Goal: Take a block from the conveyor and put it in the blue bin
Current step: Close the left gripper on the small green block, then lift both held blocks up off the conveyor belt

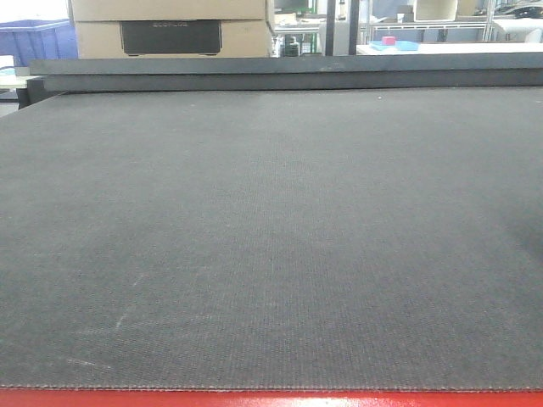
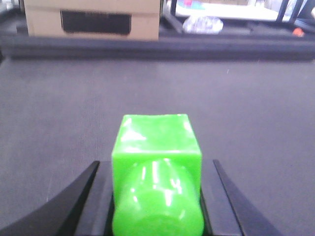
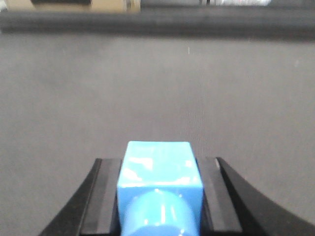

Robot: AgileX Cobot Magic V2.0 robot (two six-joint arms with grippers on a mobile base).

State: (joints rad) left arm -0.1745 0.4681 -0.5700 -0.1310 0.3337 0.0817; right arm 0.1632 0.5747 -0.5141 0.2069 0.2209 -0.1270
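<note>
Blocks: two. The left gripper [image 2: 155, 167] fingers pinch one green block [image 2: 156, 140]; the right gripper [image 3: 158, 164] fingers pinch one blue block [image 3: 160, 169], both over the conveyor [image 1: 271, 237]. Beyond its far edge stand one cardboard box [image 1: 170, 25] and one blue bin [image 1: 38, 38].

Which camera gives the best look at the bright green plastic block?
The left wrist view. The bright green plastic block fills its lower centre, held in the left gripper, with the dark grey woven belt behind it. The front view lacks it; the right wrist view shows a light blue block instead.
</note>
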